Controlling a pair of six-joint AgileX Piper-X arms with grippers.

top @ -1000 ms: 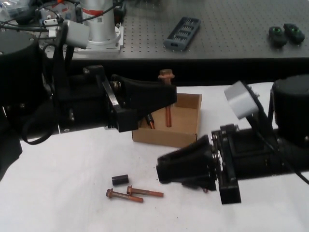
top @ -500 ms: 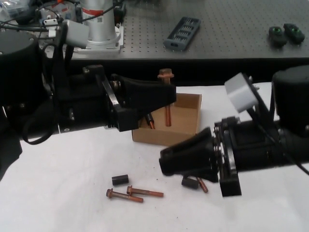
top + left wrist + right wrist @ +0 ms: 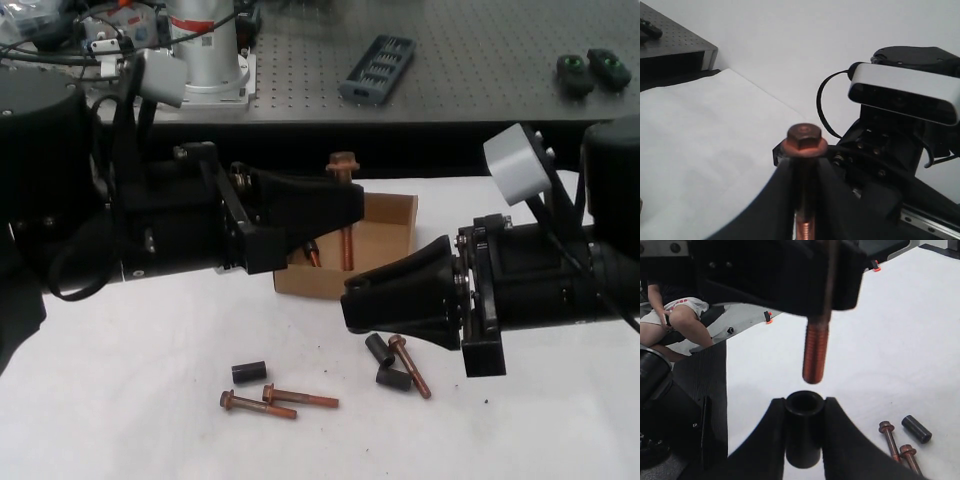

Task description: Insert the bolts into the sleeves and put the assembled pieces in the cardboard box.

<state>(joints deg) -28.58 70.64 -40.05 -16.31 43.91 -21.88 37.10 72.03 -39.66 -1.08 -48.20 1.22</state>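
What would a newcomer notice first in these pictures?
A copper bolt hangs thread-down from the left gripper, just above the open mouth of a black sleeve held in the right gripper. The cardboard box stands close by, and loose bolts and sleeves lie on the white cloth nearer the camera.

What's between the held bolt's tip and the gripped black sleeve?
Nothing: the right wrist view shows a bare gap between bolt and sleeve.
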